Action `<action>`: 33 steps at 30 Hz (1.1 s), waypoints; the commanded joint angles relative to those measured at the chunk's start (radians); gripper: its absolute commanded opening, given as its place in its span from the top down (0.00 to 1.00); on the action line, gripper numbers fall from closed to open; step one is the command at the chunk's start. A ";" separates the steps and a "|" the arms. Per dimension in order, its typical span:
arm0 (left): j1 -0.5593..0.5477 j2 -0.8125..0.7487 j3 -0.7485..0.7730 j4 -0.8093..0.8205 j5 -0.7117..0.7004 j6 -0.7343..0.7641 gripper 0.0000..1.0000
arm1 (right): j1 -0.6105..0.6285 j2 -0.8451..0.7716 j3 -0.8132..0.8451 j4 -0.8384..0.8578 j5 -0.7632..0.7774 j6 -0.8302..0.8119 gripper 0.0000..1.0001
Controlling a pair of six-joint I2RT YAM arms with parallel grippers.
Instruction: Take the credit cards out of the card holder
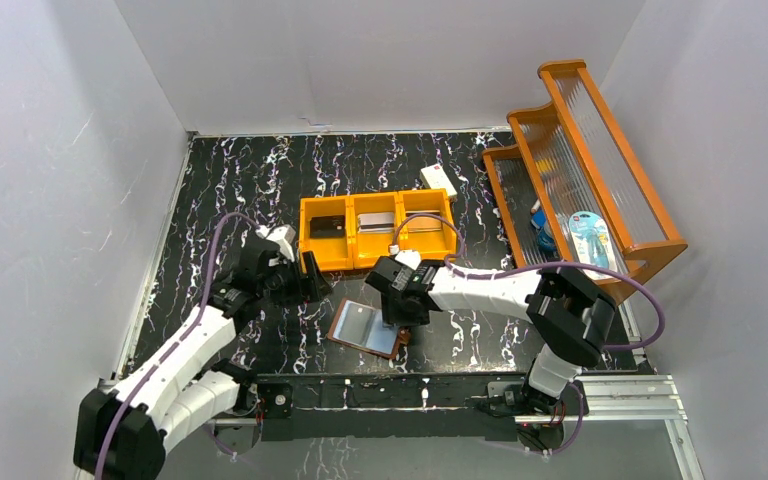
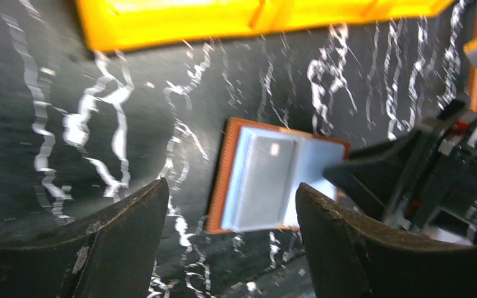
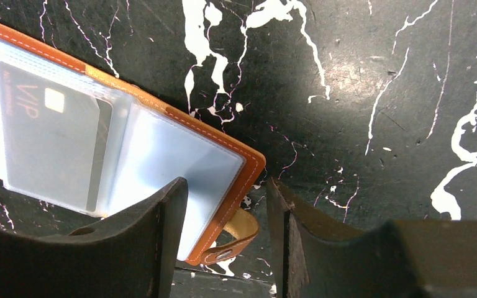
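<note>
Card holder lies open flat on the table, near edge. My right tool is over its right leaf, jaws half apart astride the snap-tab edge, gripping nothing. Grey card sits in its left pocket. Left tool gapes wide, just left of the holder. Beyond: orange tray with black card and silver card.

The card holder runs past the right wrist view's edge.

walls: 3, plain white; tabletop: black, white veins; rack: orange, right
</note>
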 commanded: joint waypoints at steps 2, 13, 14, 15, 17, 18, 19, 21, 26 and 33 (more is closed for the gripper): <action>-0.001 0.112 -0.026 0.069 0.357 -0.090 0.28 | -0.022 -0.043 -0.024 0.033 -0.024 -0.008 0.42; -0.060 0.207 -0.100 0.098 0.342 -0.109 0.30 | -0.071 -0.086 -0.082 0.138 -0.118 0.020 0.41; -0.075 0.212 -0.105 0.101 0.326 -0.116 0.30 | -0.073 -0.089 -0.090 0.150 -0.129 0.023 0.41; -0.090 0.219 -0.108 0.106 0.309 -0.120 0.30 | -0.073 -0.090 -0.095 0.163 -0.139 0.026 0.41; -0.124 0.246 -0.106 0.108 0.271 -0.121 0.30 | -0.074 -0.090 -0.104 0.181 -0.158 0.032 0.41; -0.138 0.260 -0.102 0.107 0.255 -0.119 0.30 | -0.074 -0.090 -0.108 0.188 -0.163 0.036 0.41; -0.152 0.273 -0.099 0.107 0.243 -0.120 0.30 | -0.075 -0.091 -0.109 0.193 -0.168 0.038 0.42; -0.176 0.291 -0.094 0.107 0.219 -0.120 0.31 | -0.075 -0.090 -0.111 0.198 -0.171 0.045 0.41; -0.213 0.279 -0.086 0.100 0.232 -0.144 0.36 | -0.081 -0.092 -0.101 0.187 -0.172 0.042 0.41; -0.276 0.231 -0.129 0.146 0.239 -0.237 0.38 | -0.085 -0.103 -0.032 0.069 -0.066 0.035 0.35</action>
